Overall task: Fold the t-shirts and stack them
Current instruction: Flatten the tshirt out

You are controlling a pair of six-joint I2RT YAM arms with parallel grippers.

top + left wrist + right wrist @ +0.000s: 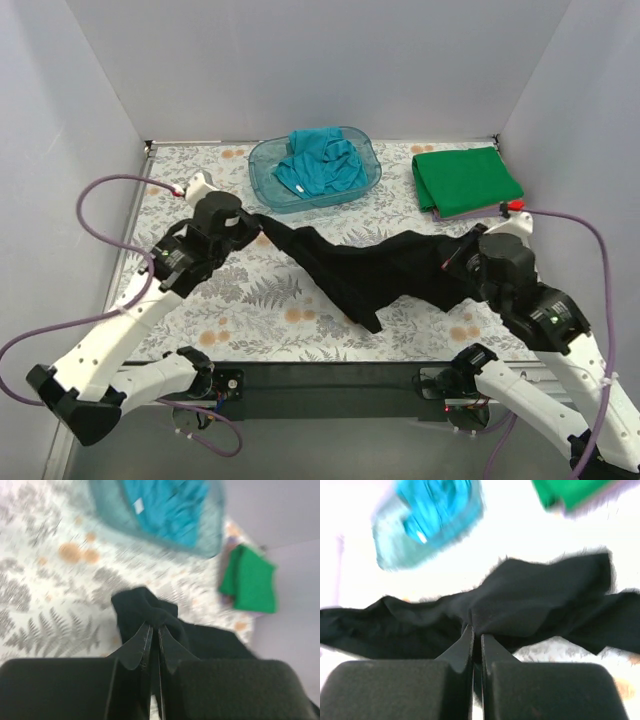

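I can read no text, label or number anywhere; the views are too blurred and small.

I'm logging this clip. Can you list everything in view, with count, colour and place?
black t-shirt: one, black, stretched across mid-table between both grippers
teal t-shirt: one, teal, crumpled inside the tub
tub: one, translucent blue, back centre
green t-shirt: one, bright green, folded at the back right corner
table: one, white with a fern and orange flower print
cables: two, purple, looping off each arm
left gripper: black, shut on the shirt's left end
right gripper: black, shut on the shirt's right end
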